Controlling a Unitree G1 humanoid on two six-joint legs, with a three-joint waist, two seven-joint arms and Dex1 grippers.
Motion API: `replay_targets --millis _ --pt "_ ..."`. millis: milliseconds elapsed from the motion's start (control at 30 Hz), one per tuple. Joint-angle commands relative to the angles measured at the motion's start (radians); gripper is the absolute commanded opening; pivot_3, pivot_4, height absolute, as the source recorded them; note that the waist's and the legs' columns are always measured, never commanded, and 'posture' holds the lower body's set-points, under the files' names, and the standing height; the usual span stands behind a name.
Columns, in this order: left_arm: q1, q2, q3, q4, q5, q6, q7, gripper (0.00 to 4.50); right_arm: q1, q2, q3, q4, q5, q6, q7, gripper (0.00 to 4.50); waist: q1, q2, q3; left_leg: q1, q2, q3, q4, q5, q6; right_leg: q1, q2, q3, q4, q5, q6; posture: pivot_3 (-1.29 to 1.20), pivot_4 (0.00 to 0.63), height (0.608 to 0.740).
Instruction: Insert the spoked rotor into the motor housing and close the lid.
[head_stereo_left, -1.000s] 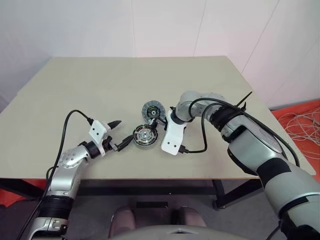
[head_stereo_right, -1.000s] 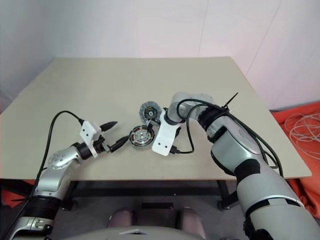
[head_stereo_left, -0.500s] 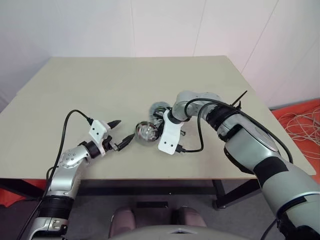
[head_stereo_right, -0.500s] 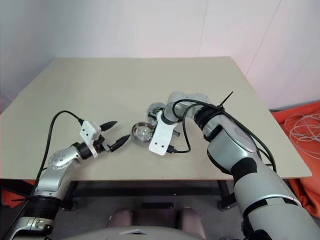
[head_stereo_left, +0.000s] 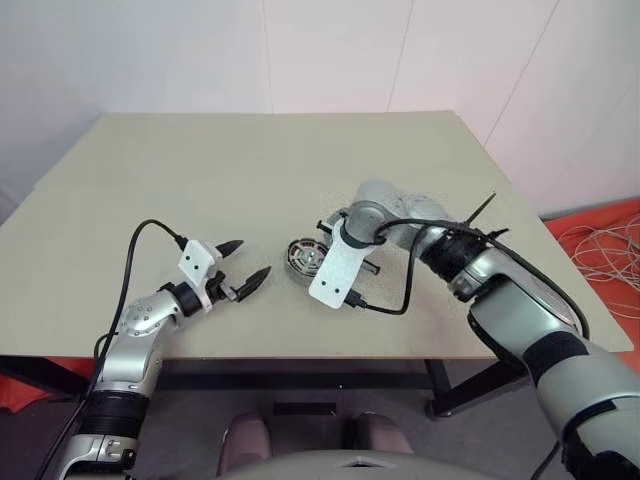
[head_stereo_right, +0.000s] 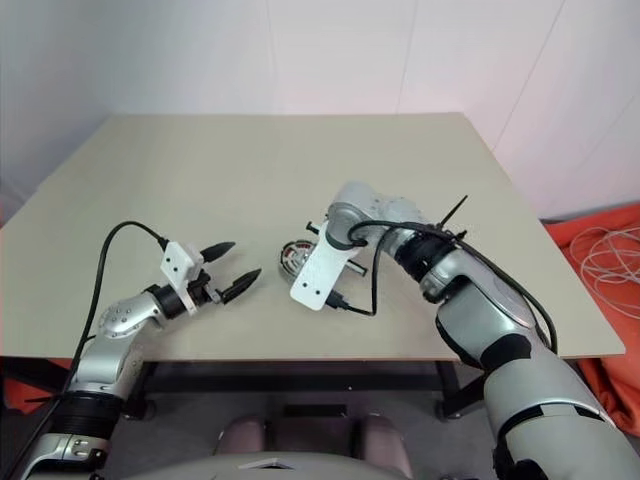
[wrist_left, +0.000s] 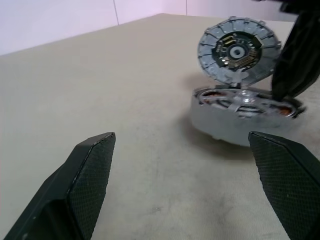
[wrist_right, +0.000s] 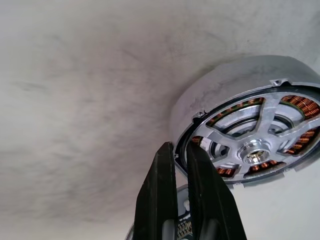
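Observation:
The motor housing lies flat on the table, near its front, with copper windings showing under the spoked rotor that sits inside it. In the right wrist view the silver rotor fills the housing. The lid stands on edge at the housing's far rim. Its dark face with the white and yellow centre is turned toward my left gripper. My right gripper points steeply down and is shut on the housing's rim. My left gripper is open, level, a short way left of the housing.
The beige table stretches far back and to both sides. A white camera mount and a black cable hang from my right wrist just right of the housing. Red cloth and white cables lie on the floor at the far right.
The lid lay flat behind the housing, dark face up. My right gripper has shut on the housing's rim and the lid has tipped up on edge; the housing shifted slightly right. The left arm kept still.

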Motion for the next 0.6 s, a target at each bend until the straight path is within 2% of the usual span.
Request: replay_targets --millis 33,167,267,400,600 --pt "-0.02 0.0 0.006 -0.019 -0.001 -0.015 -0.001 4.5 -0.005 -0.033 -0.065 -0.184 0.055 0.123 0.093 0.02 0.0 0.0 0.0 0.0 0.0 0.0 0.0 0.0 0.0 0.0 0.0 0.0 0.0 0.0 0.0 0.0 0.0 0.74" --pt "-0.033 -0.005 -0.001 -0.004 0.002 -0.015 -0.005 4.5 0.037 -0.029 -0.068 -0.303 0.098 0.328 0.161 0.02 -0.001 0.0 0.0 0.001 0.0 0.0 0.0 0.0 0.0 0.0 0.0 0.0 0.0 0.0 0.0 0.0 0.0 0.74" --pt "-0.044 -0.009 -0.004 0.006 0.004 -0.017 -0.007 4.5 0.034 -0.046 0.005 -0.328 0.153 0.551 0.165 0.02 0.001 0.0 0.0 0.001 0.0 0.0 0.0 0.0 -0.001 0.0 0.0 0.0 0.0 0.0 0.0 0.0 0.0 0.74" --pt "-0.049 -0.009 -0.002 0.012 0.005 -0.019 -0.011 4.5 0.027 0.012 0.018 -0.258 0.1 0.679 0.143 0.02 0.0 0.0 0.0 0.002 0.0 0.0 0.0 0.001 -0.001 0.002 0.0 0.0 0.0 0.0 0.0 0.0 0.0 0.74" --pt "-0.043 -0.008 0.002 0.009 0.005 -0.018 -0.011 4.5 0.012 0.053 0.032 -0.225 0.096 0.744 0.124 0.02 0.002 0.0 0.001 0.001 0.0 0.0 0.0 0.001 -0.002 0.001 0.0 0.0 0.0 0.0 0.0 0.0 0.0 0.74"
